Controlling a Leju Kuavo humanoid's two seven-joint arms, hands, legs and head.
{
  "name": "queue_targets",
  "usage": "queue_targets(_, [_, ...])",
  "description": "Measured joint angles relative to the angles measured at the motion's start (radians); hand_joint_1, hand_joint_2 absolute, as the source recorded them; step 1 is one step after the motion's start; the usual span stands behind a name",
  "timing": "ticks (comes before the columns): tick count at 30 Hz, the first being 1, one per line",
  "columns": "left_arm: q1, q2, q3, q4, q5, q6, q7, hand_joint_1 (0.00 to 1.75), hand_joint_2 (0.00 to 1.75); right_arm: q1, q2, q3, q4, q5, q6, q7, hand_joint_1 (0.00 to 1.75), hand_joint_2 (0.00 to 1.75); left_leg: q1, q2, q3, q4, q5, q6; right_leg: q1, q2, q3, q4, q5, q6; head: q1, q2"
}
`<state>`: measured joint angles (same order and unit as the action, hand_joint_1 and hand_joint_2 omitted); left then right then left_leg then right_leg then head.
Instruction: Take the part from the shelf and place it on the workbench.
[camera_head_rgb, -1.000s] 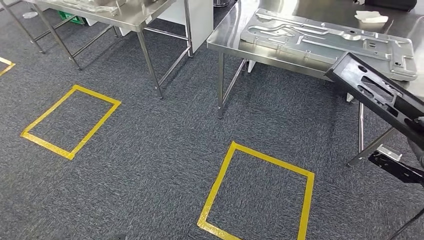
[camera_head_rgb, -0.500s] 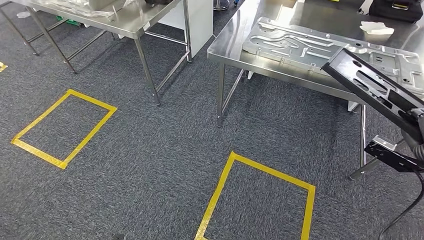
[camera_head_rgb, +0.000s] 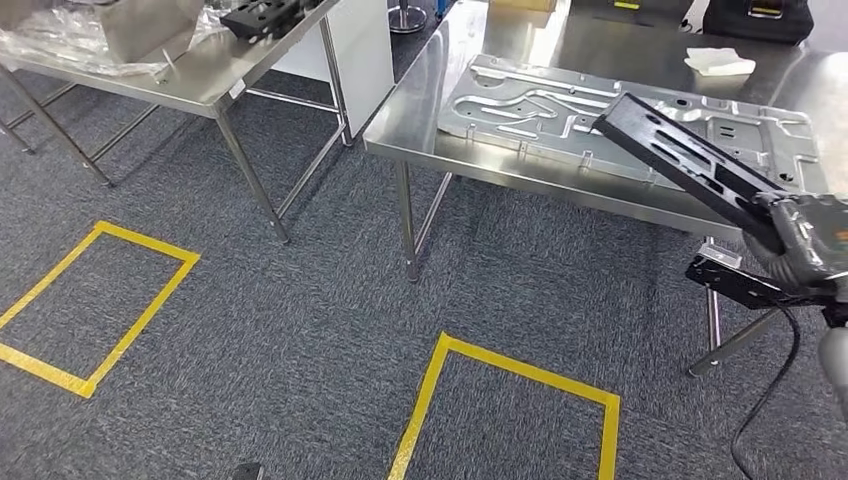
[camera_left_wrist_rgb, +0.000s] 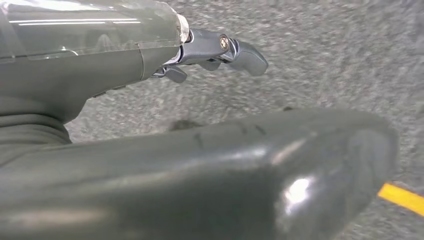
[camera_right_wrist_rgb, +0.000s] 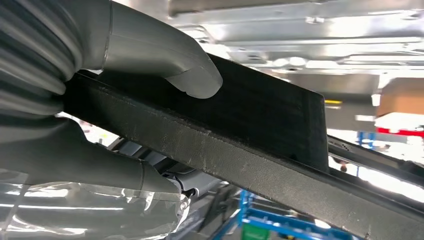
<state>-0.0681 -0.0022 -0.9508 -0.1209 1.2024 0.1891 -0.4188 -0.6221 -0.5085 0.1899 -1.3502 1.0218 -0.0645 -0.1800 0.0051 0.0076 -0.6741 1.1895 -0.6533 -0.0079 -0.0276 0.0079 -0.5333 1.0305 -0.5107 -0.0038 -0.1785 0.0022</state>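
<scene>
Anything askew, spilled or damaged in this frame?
Nothing stands out. The right hand holds the black part tilted over the workbench, not yet set down. The stamped metal panel lies flat on the bench.

Right counter (camera_head_rgb: 420, 120): panel (camera_head_rgb: 560, 105) lying flat on it; cloth (camera_head_rgb: 718, 62) behind the panel, toward the far right. Part (camera_head_rgb: 680, 165) in the right robot hand (camera_head_rgb: 805, 240), tilted, its far end over the panel's near edge. Left counter (camera_head_rgb: 200, 85): beside the right one, black part and plastic-wrapped metal piece on it. Floor (camera_head_rgb: 300, 330): two tape squares (camera_head_rgb: 510, 410) before the counters.
</scene>
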Motion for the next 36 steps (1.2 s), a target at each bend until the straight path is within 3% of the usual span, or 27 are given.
queue_targets(2, [0.003,0.003,0.0,0.0,0.003,0.002,0.001,0.0,0.0,-0.042,0.03,0.047,0.043,0.002,-0.003,0.006,1.75,1.75,-0.01,-0.005,-0.003,-0.105,0.173,0.022,0.003,0.005,0.035,-0.003,-0.029,0.006,0.0,0.0])
queue_targets(3, [0.004,0.004,0.0,0.0,0.004,0.002,0.001,0.0,0.0,-0.056,0.045,0.068,0.06,0.005,-0.005,0.011,1.75,1.75,-0.014,-0.009,0.001,-0.138,0.236,0.029,0.003,0.008,0.049,-0.009,-0.04,0.011,0.0,0.0])
queue_targets(4, [0.004,0.005,-0.001,0.0,0.004,0.003,0.002,0.0,0.0,-0.066,0.056,0.084,0.072,0.007,-0.007,0.016,1.75,1.75,-0.017,-0.012,0.008,-0.157,0.264,0.032,0.004,0.01,0.06,-0.008,-0.041,0.019,0.0,0.0])
queue_targets(6, [0.003,0.003,-0.001,-0.001,0.004,0.003,0.003,0.0,0.0,-0.079,0.07,0.104,0.085,0.011,-0.009,0.025,1.75,1.75,-0.016,-0.017,0.04,-0.177,0.255,0.035,0.002,0.008,0.075,0.003,-0.035,0.029,0.0,0.0])
queue_targets(8, [0.0,0.0,-0.001,-0.002,0.004,0.003,0.002,0.0,0.0,-0.102,0.076,0.114,0.096,0.011,-0.011,0.031,1.75,1.75,-0.012,-0.02,0.071,-0.192,0.25,0.043,0.0,0.003,0.049,0.065,-0.035,0.034,0.0,0.0])
queue_targets(10, [-0.002,-0.001,-0.002,-0.003,0.004,0.002,0.001,0.0,0.0,-0.119,0.078,0.119,0.102,0.011,-0.015,0.033,1.75,1.75,-0.009,-0.021,0.091,-0.195,0.236,0.047,-0.002,0.0,-0.028,0.171,-0.068,0.042,0.0,0.0])
queue_targets(12, [0.001,-0.002,-0.003,-0.003,0.004,0.001,0.0,0.0,0.0,-0.116,0.079,0.121,0.107,0.01,-0.016,0.035,1.75,1.75,-0.006,-0.023,0.117,-0.195,0.212,0.046,-0.004,-0.001,-0.109,0.239,-0.125,0.052,0.0,0.0])
queue_targets(13, [0.004,-0.003,-0.004,-0.003,0.004,0.0,-0.001,0.0,0.0,-0.112,0.078,0.121,0.109,0.008,-0.015,0.036,1.75,1.75,-0.003,-0.025,0.133,-0.195,0.198,0.043,-0.006,-0.002,-0.133,0.236,-0.142,0.057,0.0,0.0])
queue_targets(14, [0.006,-0.004,-0.005,-0.003,0.004,0.0,-0.001,0.0,0.0,-0.108,0.078,0.122,0.111,0.006,-0.014,0.037,1.75,1.75,-0.001,-0.026,0.15,-0.195,0.183,0.04,-0.009,-0.003,-0.146,0.206,-0.135,0.061,0.0,0.0])
queue_targets(15, [0.007,-0.005,-0.006,-0.003,0.004,0.0,-0.001,0.0,0.0,-0.107,0.077,0.122,0.113,0.003,-0.013,0.038,1.75,1.75,0.002,-0.027,0.169,-0.195,0.167,0.035,-0.012,-0.006,-0.149,0.154,-0.094,0.065,0.0,0.0])
queue_targets(16, [0.008,-0.006,-0.007,-0.003,0.005,-0.001,-0.001,0.0,0.0,-0.104,0.076,0.121,0.114,0.0,-0.012,0.039,1.75,1.75,0.002,-0.027,0.186,-0.192,0.15,0.029,-0.015,-0.012,-0.149,0.096,-0.02,0.068,0.0,0.0])
queue_targets(18, [0.008,-0.006,-0.008,-0.003,0.005,-0.001,-0.002,0.0,0.0,-0.099,0.071,0.121,0.117,-0.004,-0.008,0.041,1.75,1.75,0.001,-0.027,0.21,-0.19,0.119,0.015,-0.012,-0.021,-0.142,0.023,0.096,0.055,0.001,0.0])
queue_targets(19, [0.007,-0.006,-0.008,-0.003,0.005,-0.001,-0.002,0.0,0.0,-0.094,0.067,0.119,0.118,-0.006,-0.007,0.041,1.75,1.75,0.0,-0.027,0.219,-0.188,0.109,0.008,-0.009,-0.021,-0.14,0.013,0.12,0.045,0.001,0.0])
queue_targets(20, [0.007,-0.006,-0.008,-0.003,0.005,-0.001,-0.002,0.0,0.0,-0.092,0.063,0.118,0.118,-0.006,-0.005,0.041,1.75,1.75,0.0,-0.027,0.221,-0.185,0.108,0.002,-0.007,-0.019,-0.134,0.015,0.111,0.033,0.002,0.0])
queue_targets(22, [0.006,-0.006,-0.008,-0.003,0.005,-0.001,-0.002,0.0,0.0,-0.091,0.056,0.113,0.114,-0.007,-0.005,0.042,1.75,1.75,0.002,-0.024,0.201,-0.131,0.123,-0.007,-0.009,-0.013,-0.116,0.011,0.096,0.016,0.001,0.0])
queue_targets(24, [0.005,-0.006,-0.008,-0.003,0.005,-0.001,-0.002,0.0,0.0,-0.091,0.053,0.11,0.11,-0.008,-0.005,0.042,1.75,1.75,0.005,-0.019,0.13,-0.017,0.126,-0.015,-0.009,-0.01,-0.089,0.006,0.076,0.005,0.0,0.0])
queue_targets(26, [0.005,-0.007,-0.009,-0.003,0.005,-0.001,-0.001,0.0,0.0,-0.088,0.052,0.108,0.11,-0.009,-0.004,0.041,1.75,1.75,0.005,-0.017,0.038,0.092,0.074,-0.019,-0.007,-0.007,-0.059,0.003,0.05,0.0,0.0,0.0])
queue_targets(27, [0.006,-0.007,-0.009,-0.003,0.005,-0.001,-0.001,0.0,0.0,-0.085,0.052,0.108,0.11,-0.009,-0.004,0.041,1.75,1.75,0.005,-0.016,0.0,0.118,0.041,-0.019,-0.006,-0.005,-0.042,0.003,0.036,0.0,0.0,0.0])
queue_targets(28, [0.006,-0.007,-0.009,-0.003,0.005,-0.001,-0.001,0.0,0.0,-0.082,0.052,0.108,0.11,-0.009,-0.003,0.041,1.75,1.75,0.005,-0.016,-0.026,0.12,0.017,-0.017,-0.005,-0.003,-0.023,0.003,0.021,-0.001,0.0,0.0])
queue_targets(29, [0.008,-0.007,-0.009,-0.003,0.005,-0.001,0.0,0.0,0.0,-0.08,0.052,0.108,0.11,-0.009,-0.003,0.041,1.75,1.75,0.004,-0.016,-0.041,0.094,0.015,-0.012,-0.003,-0.002,-0.002,0.003,0.005,0.0,0.0,0.0])
queue_targets(30, [0.009,-0.007,-0.009,-0.003,0.005,-0.001,0.0,0.0,0.0,-0.079,0.052,0.108,0.11,-0.009,-0.003,0.041,1.75,1.75,0.001,-0.016,-0.046,0.042,0.049,-0.003,-0.001,-0.002,0.02,0.002,-0.013,0.001,0.0,0.0])
queue_targets(33, [0.014,-0.003,-0.009,-0.002,0.005,-0.001,0.0,0.0,0.0,-0.074,0.051,0.108,0.112,-0.01,-0.002,0.042,1.75,1.75,-0.017,-0.017,-0.048,-0.122,0.269,0.034,0.002,0.002,0.066,-0.004,-0.056,0.009,0.0,0.0])
queue_targets(34, [0.014,-0.001,-0.009,-0.001,0.005,-0.001,0.001,0.0,0.0,-0.07,0.051,0.108,0.113,-0.01,-0.002,0.041,1.75,1.75,-0.022,-0.017,-0.046,-0.146,0.311,0.041,0.002,0.004,0.074,-0.01,-0.061,0.016,-0.001,0.0])
queue_targets(36, [0.01,-0.002,-0.009,-0.001,0.005,-0.001,0.001,0.0,0.0,-0.068,0.047,0.106,0.111,-0.01,0.0,0.04,1.75,1.75,-0.024,-0.016,-0.026,-0.168,0.314,0.05,0.001,0.005,0.078,-0.005,-0.048,0.03,-0.001,0.0])
